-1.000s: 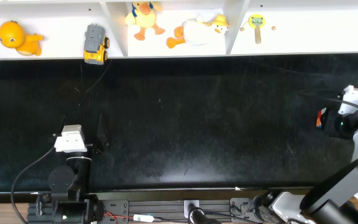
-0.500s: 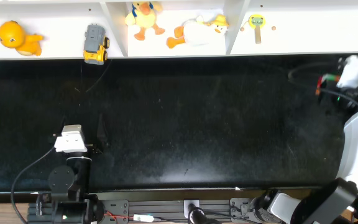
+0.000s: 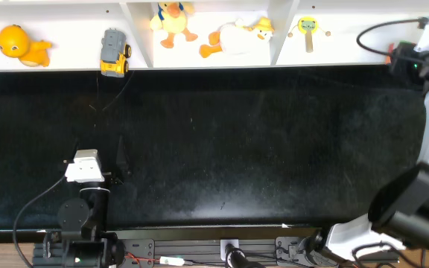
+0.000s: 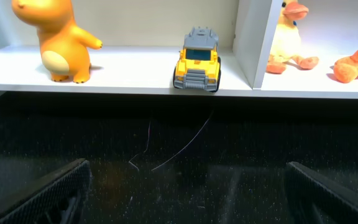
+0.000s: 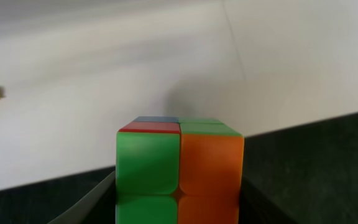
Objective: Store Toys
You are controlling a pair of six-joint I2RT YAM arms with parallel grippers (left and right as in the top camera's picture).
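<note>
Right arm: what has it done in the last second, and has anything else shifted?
The right gripper swung from the table's right edge up the picture toward the right end of the white shelf, carrying the cube clamped between its fingers. Nothing was let go. The left gripper stayed put, open, and the toy truck and the plush duck kept their places on the shelf.

Green-orange cube before white shelf
</note>
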